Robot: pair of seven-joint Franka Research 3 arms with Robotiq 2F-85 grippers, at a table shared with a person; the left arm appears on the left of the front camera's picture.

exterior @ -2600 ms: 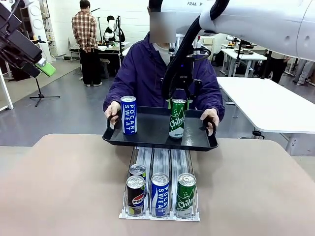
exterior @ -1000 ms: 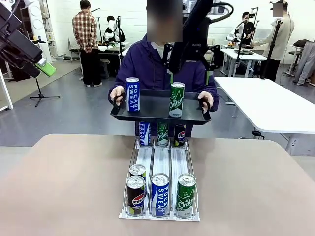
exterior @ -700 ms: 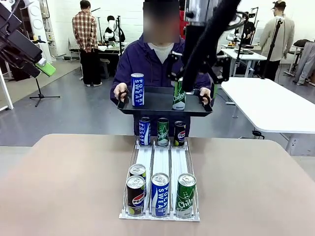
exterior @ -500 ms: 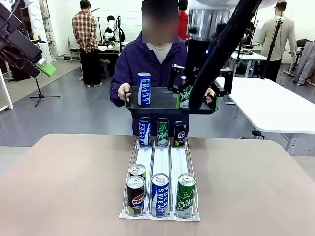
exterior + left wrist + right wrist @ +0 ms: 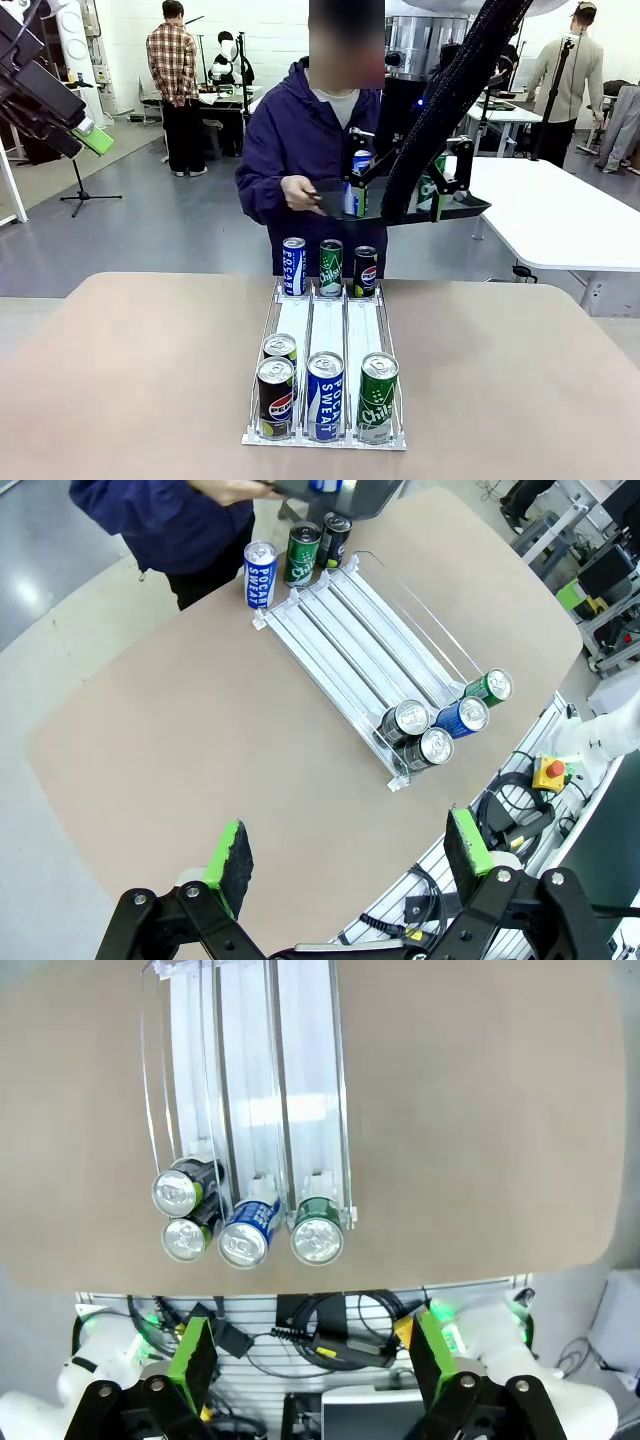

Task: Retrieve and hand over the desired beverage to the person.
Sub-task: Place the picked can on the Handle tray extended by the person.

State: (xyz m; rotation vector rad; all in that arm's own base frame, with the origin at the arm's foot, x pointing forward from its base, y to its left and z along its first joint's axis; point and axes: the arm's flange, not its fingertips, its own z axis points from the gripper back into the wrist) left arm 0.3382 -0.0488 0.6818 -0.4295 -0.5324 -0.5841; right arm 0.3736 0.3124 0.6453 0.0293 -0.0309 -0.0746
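The person (image 5: 310, 150) stands at the far side of the surface (image 5: 130, 380), turning away with a tray (image 5: 450, 210) that carries two cans. Both tools hang high with nothing in them: the left tool (image 5: 345, 855) spread wide above the near corner, the right tool (image 5: 305, 1355) just as wide, looking straight down on the rack (image 5: 250, 1090).

Four cans sit at the rack's near end: a cola can (image 5: 275, 397), a silver-topped one (image 5: 280, 347) right behind it, a blue can (image 5: 325, 395) and a green can (image 5: 378, 396). Three more stand at the far end. I'd say wait until a choice is clear, then drop straight over that one lane, fingers clear of the neighbours.
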